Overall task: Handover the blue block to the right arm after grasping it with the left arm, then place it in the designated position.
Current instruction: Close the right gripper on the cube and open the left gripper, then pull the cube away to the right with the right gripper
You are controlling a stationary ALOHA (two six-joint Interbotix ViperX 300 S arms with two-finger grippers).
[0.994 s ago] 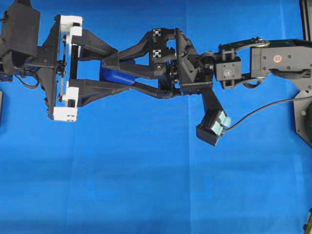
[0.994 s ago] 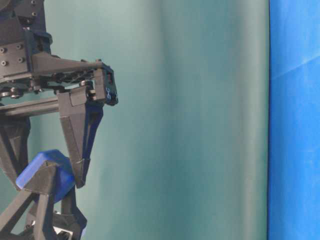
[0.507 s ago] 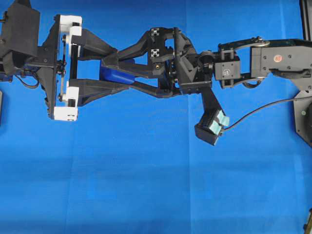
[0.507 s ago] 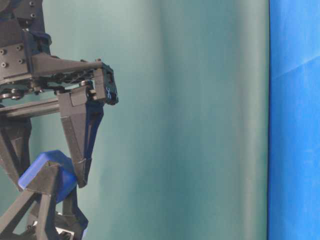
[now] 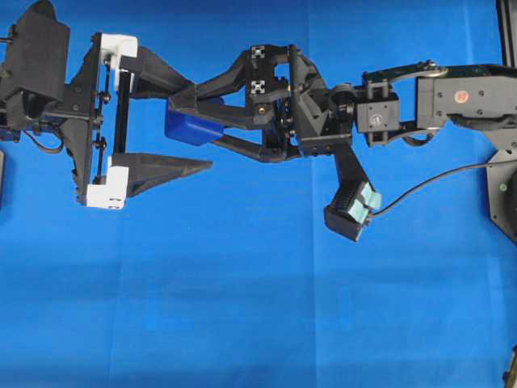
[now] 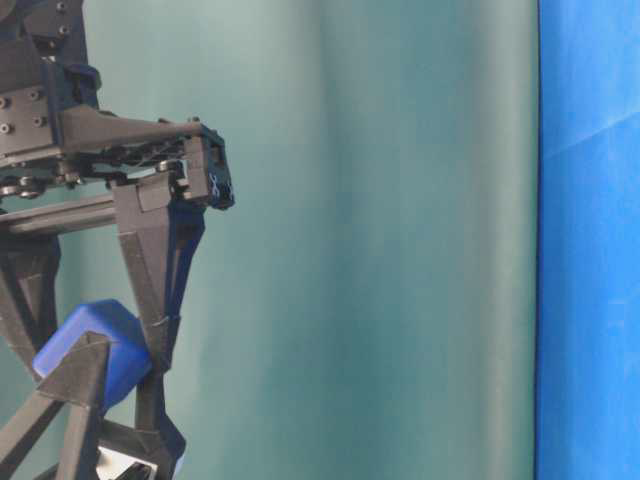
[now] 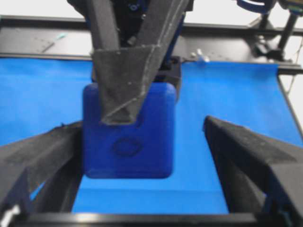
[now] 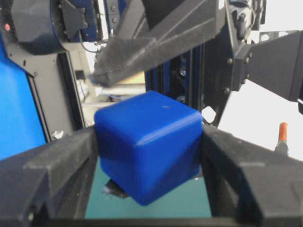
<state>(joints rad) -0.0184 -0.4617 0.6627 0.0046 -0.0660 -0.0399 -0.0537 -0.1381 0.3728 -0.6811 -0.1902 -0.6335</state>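
Two claws meet above the blue cloth (image 5: 242, 291). Right claw (image 5: 187, 120) grips the blue block (image 5: 187, 128) between its fingers, clear of the cloth. Left claw (image 5: 200, 123) stands wide open: one finger beside the block, the other (image 5: 166, 167) well apart.

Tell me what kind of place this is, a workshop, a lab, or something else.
Most likely a robotics lab bench. Two black arms, the left gripper and right gripper, meet over a blue cloth around a blue block, with a plain teal backdrop behind.
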